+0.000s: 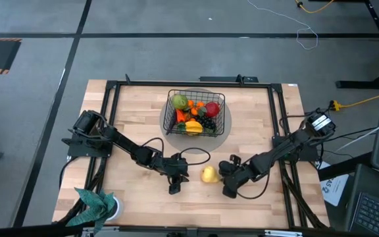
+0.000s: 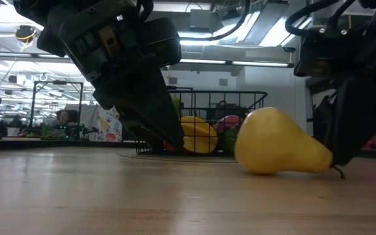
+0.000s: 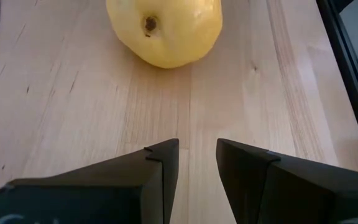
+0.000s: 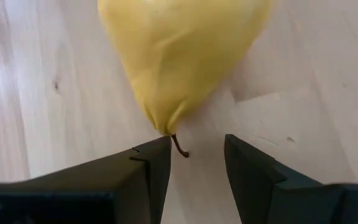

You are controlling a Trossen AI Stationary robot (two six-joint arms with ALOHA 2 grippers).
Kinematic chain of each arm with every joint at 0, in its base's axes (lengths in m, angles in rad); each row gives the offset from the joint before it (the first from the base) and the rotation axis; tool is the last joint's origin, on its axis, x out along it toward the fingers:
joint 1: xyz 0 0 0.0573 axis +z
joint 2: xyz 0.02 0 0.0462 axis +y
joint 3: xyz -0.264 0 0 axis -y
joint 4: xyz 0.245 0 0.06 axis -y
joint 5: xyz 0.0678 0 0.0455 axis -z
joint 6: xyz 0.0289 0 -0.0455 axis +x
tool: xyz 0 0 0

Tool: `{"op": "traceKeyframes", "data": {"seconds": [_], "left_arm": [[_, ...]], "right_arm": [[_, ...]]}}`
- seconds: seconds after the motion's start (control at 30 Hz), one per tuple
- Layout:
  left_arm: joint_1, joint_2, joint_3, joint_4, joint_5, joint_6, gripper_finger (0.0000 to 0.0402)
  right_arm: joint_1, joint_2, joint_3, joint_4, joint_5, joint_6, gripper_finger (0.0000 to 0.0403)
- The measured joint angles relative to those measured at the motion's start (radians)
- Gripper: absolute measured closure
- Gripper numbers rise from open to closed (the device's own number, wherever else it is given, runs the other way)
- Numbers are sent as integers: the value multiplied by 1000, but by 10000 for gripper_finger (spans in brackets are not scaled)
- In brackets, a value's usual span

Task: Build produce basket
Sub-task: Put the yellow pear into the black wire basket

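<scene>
Produce already fills your basket (image 1: 197,99) at the table's (image 1: 137,118) far middle, seen from above, while one yellow pear (image 1: 208,174) lies on the wood between your two grippers. Your left arm reaches in low from the left, its gripper (image 1: 175,186) just beside the pear; your right gripper (image 1: 228,189) sits just beside it on the other side.

At table height, the pear (image 2: 279,151) lies on its side, basket (image 2: 217,121) behind it.

Your left wrist camera shows both fingers (image 3: 157,180) slightly apart, empty, the pear's (image 3: 165,29) blossom end ahead.

Your right wrist camera shows fingers (image 4: 151,174) parted, the pear's (image 4: 179,56) stem tip between them, untouched.
</scene>
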Motion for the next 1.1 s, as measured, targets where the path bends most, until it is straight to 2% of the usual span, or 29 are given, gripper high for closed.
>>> {"op": "traceKeyframes", "data": {"seconds": [0.2,0.47,0.6,0.8,1.1], "left_arm": [[0,0,0,0,0,0,305],[0,0,0,-1,0,0,305],[0,0,0,-1,0,0,305],[0,0,0,-1,0,0,305],[0,0,0,-2,0,0,305]], "right_arm": [[0,69,3,46,-12,-27,264],[1,79,10,79,38,-49,268],[0,80,11,78,45,-53,300],[0,80,11,77,51,-56,392],[0,83,23,66,67,-64,402]]}}
